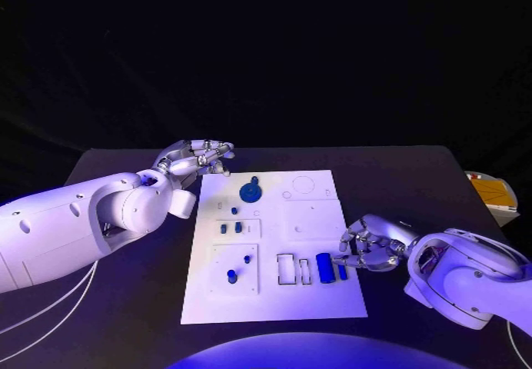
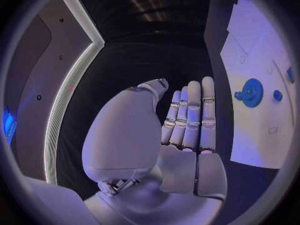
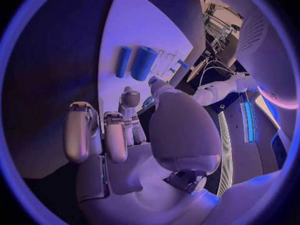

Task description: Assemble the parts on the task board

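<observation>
Head view: the left hand point(image 1: 197, 159) hovers over the table point(image 1: 410, 177) just beyond the board's point(image 1: 277, 300) far left corner, fingers extended, holding nothing. The right hand point(image 1: 371, 244) sits at the board's right edge, fingers curled beside two blue cylinders point(image 1: 326, 267). A blue gear point(image 1: 251, 191) lies near the far end.

Left wrist view: fingers point(image 2: 190, 115) straight, together, empty.

Right wrist view: fingers point(image 3: 115, 135) bent, empty, near the cylinders. No writing is readable.

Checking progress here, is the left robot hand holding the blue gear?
No. The left robot hand is empty, fingers straight, and the blue gear lies on the task board beside it.
</observation>
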You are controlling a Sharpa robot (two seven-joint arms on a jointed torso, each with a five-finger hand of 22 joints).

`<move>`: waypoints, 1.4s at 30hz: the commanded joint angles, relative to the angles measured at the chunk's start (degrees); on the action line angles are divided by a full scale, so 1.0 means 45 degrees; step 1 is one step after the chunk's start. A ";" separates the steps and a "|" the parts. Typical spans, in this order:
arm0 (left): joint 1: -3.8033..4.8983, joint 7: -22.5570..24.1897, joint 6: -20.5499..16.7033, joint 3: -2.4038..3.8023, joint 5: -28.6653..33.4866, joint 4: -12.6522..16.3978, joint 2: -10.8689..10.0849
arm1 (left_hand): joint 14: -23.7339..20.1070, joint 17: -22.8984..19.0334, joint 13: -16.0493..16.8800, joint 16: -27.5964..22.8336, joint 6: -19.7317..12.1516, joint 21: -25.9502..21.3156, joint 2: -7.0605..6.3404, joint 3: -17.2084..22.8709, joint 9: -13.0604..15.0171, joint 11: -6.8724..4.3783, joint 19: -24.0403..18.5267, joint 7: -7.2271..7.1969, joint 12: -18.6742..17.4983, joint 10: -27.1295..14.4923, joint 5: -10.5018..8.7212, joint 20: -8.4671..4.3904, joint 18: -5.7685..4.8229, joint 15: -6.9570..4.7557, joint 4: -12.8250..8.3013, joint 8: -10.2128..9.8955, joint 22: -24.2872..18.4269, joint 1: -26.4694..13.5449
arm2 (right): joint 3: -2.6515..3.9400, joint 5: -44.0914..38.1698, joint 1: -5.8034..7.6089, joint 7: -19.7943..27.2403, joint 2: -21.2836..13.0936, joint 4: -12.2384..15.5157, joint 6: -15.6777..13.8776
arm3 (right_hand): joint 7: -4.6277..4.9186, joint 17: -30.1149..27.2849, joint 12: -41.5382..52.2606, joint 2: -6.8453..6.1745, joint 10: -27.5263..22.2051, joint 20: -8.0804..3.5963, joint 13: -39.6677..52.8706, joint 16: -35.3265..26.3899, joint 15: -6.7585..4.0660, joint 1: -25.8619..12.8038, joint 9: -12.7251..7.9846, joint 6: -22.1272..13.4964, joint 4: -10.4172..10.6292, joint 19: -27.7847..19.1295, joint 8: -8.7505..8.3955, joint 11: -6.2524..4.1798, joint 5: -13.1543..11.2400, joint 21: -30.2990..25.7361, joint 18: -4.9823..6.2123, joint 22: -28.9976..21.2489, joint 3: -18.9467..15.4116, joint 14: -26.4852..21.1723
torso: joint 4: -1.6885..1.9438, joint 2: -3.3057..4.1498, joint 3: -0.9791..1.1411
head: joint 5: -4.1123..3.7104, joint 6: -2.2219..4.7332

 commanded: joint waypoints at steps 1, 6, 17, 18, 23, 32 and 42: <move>-0.0002 0.0180 0.0248 0.0005 -0.0086 0.0049 -0.0001 | -0.0113 -0.0020 0.0021 -0.0020 -0.0070 -0.0072 -0.0019 0.0072 0.0019 -0.0021 -0.0021 0.0030 0.0084 -0.0066 0.0033 0.0038 0.0146 0.0024 0.0021 0.0031 -0.0019 0.0083 | -0.0013 -0.1239 -0.0137 -0.0878 0.0175 0.0060 -0.0003 | 0.0013 0.1624 0.0131 0.0040 0.0125 0.0047 0.0136 0.0053 0.0001 -0.0106 0.0026 -0.0050 -0.0011 0.0288 0.0066 -0.0003 -0.0085 0.0057 -0.0153 0.2128 -0.0096 0.1011 | 0.0012 0.0006 -0.0011 | -0.0025 -0.0008; -0.0004 0.0175 0.0245 0.0005 -0.0087 0.0066 -0.0029 | -0.0113 -0.0020 0.0021 -0.0020 -0.0070 -0.0072 -0.0019 0.0072 0.0019 -0.0021 -0.0021 0.0030 0.0084 -0.0066 0.0033 0.0038 0.0146 0.0024 0.0021 0.0031 -0.0019 0.0083 | -0.0021 -0.1566 -0.0275 -0.1041 0.0454 0.0050 -0.0209 | -0.0004 0.1634 0.0328 0.0092 0.0180 0.0044 0.0358 0.0058 -0.0007 -0.0122 0.0082 -0.0017 -0.0008 0.0295 0.0124 -0.0015 -0.0098 0.0070 -0.0156 0.2143 -0.0280 0.1012 | 0.0014 0.0018 -0.0006 | 0.0010 -0.0006; -0.0005 0.0137 0.0261 0.0004 -0.0087 0.0072 -0.0077 | -0.0113 -0.0020 0.0021 -0.0020 -0.0070 -0.0072 -0.0019 0.0072 0.0019 -0.0021 -0.0021 0.0030 0.0084 -0.0066 0.0033 0.0038 0.0146 0.0024 0.0021 0.0031 -0.0019 0.0083 | -0.0026 -0.1754 -0.0503 -0.1218 0.0821 -0.0069 -0.0065 | -0.0052 0.1652 0.0702 0.0259 0.0292 0.0025 0.0786 0.0067 -0.0036 -0.0187 0.0228 0.0065 0.0003 0.0309 0.0274 -0.0053 -0.0069 0.0089 -0.0160 0.2172 -0.0668 0.1015 | -0.0011 0.0004 0.0001 | 0.0104 -0.0049; -0.0005 0.0132 0.0269 0.0004 -0.0087 0.0075 -0.0082 | -0.0113 -0.0020 0.0021 -0.0020 -0.0070 -0.0072 -0.0019 0.0072 0.0019 -0.0021 -0.0021 0.0030 0.0084 -0.0066 0.0033 0.0038 0.0146 0.0024 0.0021 0.0031 -0.0019 0.0083 | -0.0026 -0.1777 -0.0527 -0.1242 0.0851 -0.0083 -0.0040 | -0.0054 0.1656 0.0699 0.0275 0.0284 0.0023 0.0794 0.0069 -0.0038 -0.0198 0.0241 0.0065 0.0004 0.0314 0.0284 -0.0055 -0.0066 0.0101 -0.0163 0.2179 -0.0708 0.1015 | -0.0008 0.0006 0.0000 | 0.0107 -0.0050; -0.0005 0.0114 0.0283 0.0004 -0.0087 0.0080 -0.0103 | -0.0113 -0.0020 0.0021 -0.0020 -0.0070 -0.0072 -0.0019 0.0072 0.0019 -0.0021 -0.0021 0.0030 0.0084 -0.0066 0.0033 0.0038 0.0146 0.0024 0.0021 0.0031 -0.0019 0.0083 | -0.0026 -0.1975 -0.0602 -0.1407 0.1016 -0.0145 0.0153 | -0.0057 0.1663 0.0708 0.0349 0.0242 0.0017 0.0869 0.0072 -0.0041 -0.0291 0.0310 0.0024 0.0012 0.0310 0.0325 -0.0056 -0.0108 0.0079 -0.0161 0.2184 -0.1009 0.1016 | -0.0010 0.0013 0.0001 | 0.0129 -0.0070; -0.0005 0.0076 0.0319 0.0004 -0.0087 0.0096 -0.0132 | -0.0121 -0.0022 0.0020 -0.0017 -0.0073 -0.0087 -0.0019 0.0067 0.0024 -0.0020 -0.0025 0.0030 0.0098 -0.0081 0.0035 0.0042 0.0145 0.0027 0.0036 0.0039 -0.0023 0.0061 | -0.0026 -0.2416 -0.0797 -0.1868 0.1452 -0.0335 0.0438 | -0.0072 0.1603 0.0887 0.0781 0.0267 0.0017 0.1217 0.0054 -0.0044 -0.0517 0.0503 -0.0028 0.0022 0.0295 0.0469 -0.0063 -0.0276 -0.0011 -0.0149 0.2192 -0.2067 0.1003 | 0.0002 0.0013 -0.0008 | 0.0146 -0.0093; -0.0005 0.0045 0.0343 0.0004 -0.0087 0.0111 -0.0159 | -0.0121 -0.0022 0.0020 -0.0017 -0.0073 -0.0087 -0.0019 0.0067 0.0024 -0.0020 -0.0025 0.0030 0.0098 -0.0081 0.0035 0.0042 0.0145 0.0027 0.0036 0.0039 -0.0023 0.0061 | -0.0027 -0.2567 -0.0977 -0.1982 0.1709 -0.0488 0.0601 | -0.0104 0.1639 0.1412 0.1037 0.0477 -0.0001 0.1786 0.0067 -0.0067 0.0040 0.0630 -0.0033 -0.0009 0.0315 0.0598 -0.0091 -0.0258 0.0002 -0.0155 0.2230 -0.2619 0.1012 | -0.0002 0.0002 -0.0016 | 0.0166 -0.0125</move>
